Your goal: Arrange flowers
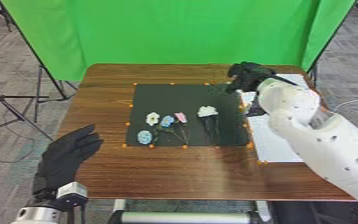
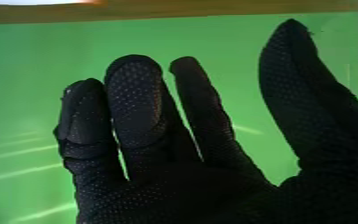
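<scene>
My right hand (image 1: 248,76) is over the far right of the table, beyond the dark mat's far right corner. In the right wrist view the right hand (image 2: 184,185) has straight, spread fingers and holds nothing. My left hand (image 1: 64,152) rests in the air at the table's near left edge, fingers extended, empty. On the dark mat (image 1: 167,95) lie several flowers: a white one (image 1: 152,118), a blue one (image 1: 167,121), a pink one (image 1: 181,117), a light blue one (image 1: 144,137) at the near left, and a white bloom (image 1: 207,111) farther right.
A white sheet (image 1: 278,142) lies along the right side of the brown table (image 1: 158,175), partly under my right arm. Orange marks dot the mat's border. A green backdrop (image 1: 184,35) stands behind the table, with black stands at its sides.
</scene>
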